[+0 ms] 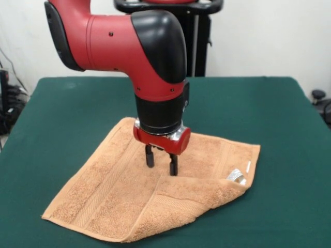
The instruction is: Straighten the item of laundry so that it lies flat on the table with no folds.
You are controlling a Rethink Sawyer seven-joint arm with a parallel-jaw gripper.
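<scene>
The item of laundry (93, 191), an orange-tan terry towel with woven border bands, lies on the dark green table (269, 113), turned like a diamond. Its near right part is folded back over itself, forming a thick flap (181, 206) along the front edge. A small white label (237, 176) pokes out at the right end of that fold. My gripper (161, 163) hangs straight down over the towel's middle, just behind the fold line. It is open, with its two black fingers (149, 156) apart, their tips at or just above the cloth and nothing between them.
Green tabletop surrounds the towel on all sides, with the widest stretches at left and right. Cables (8, 98) hang off the table's left edge. A black object (318, 95) sits past the right edge.
</scene>
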